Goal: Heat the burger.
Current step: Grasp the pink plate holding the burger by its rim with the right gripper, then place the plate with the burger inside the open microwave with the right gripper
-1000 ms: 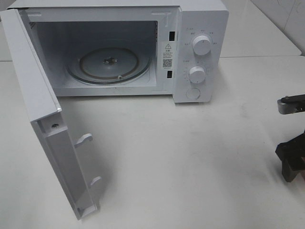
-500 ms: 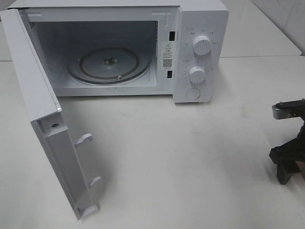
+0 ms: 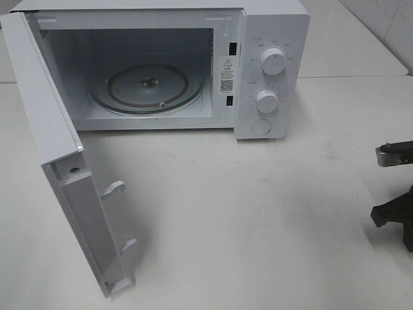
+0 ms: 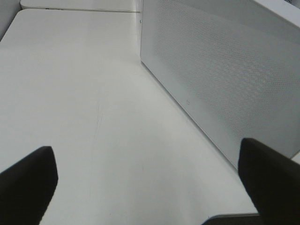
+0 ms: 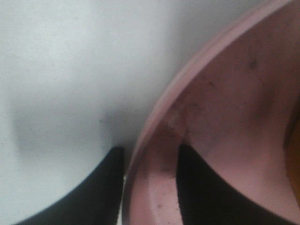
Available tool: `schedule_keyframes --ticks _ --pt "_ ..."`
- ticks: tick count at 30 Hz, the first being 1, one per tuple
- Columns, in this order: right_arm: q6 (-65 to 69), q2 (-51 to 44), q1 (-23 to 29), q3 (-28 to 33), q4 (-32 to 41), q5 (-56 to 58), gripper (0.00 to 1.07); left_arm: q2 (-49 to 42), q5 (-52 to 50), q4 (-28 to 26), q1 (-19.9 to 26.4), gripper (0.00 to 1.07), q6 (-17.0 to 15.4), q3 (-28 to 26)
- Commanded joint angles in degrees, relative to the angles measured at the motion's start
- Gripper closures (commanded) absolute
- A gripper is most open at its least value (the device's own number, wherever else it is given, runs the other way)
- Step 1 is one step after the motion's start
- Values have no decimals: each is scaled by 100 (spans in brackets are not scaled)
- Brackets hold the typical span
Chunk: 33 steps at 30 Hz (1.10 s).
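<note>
Only a golden-brown sliver of the burger (image 5: 296, 154) shows at the edge of the right wrist view, on the pink plate (image 5: 234, 103). My right gripper (image 5: 150, 187) straddles the plate's rim, one black finger outside it and one inside, pinched onto it. In the exterior high view that gripper (image 3: 395, 216) sits at the far right edge of the table, where plate and burger are cut off. My left gripper (image 4: 145, 187) stands wide open with nothing in it, low over the table beside the microwave's perforated side wall (image 4: 225, 75).
The white microwave (image 3: 271, 71) stands at the back with its door (image 3: 58, 161) swung fully open to the left. Its glass turntable (image 3: 147, 87) is bare. White tabletop (image 3: 258, 213) stretches between the microwave and the right gripper.
The right gripper shifted further toward the right edge of the exterior high view and its fingers closed in. The microwave did not move.
</note>
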Motion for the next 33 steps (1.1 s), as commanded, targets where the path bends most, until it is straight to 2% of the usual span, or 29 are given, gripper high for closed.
schedule_keyframes --ticks 1,2,3,15,24,31,33 --pt "103 34 -6 74 46 23 102 -97 -92 -6 -23 5 6 11" --pt "103 34 -6 74 46 23 102 -97 -92 -6 -23 5 6 11" --pt "92 34 -6 74 46 57 107 -97 -92 -6 -23 5 6 11" --pt "315 -292 11 74 -109 430 107 -97 -92 -6 -23 5 6 11" --pt "1432 -647 659 74 -1255 1100 107 -97 -92 -6 -23 5 6 11" --pt "1719 -791 1020 74 -1593 1553 107 -97 -92 -6 -23 5 6 11" --pt "1736 -928 1278 74 -1627 1753 107 -97 -92 -6 -23 5 6 11"
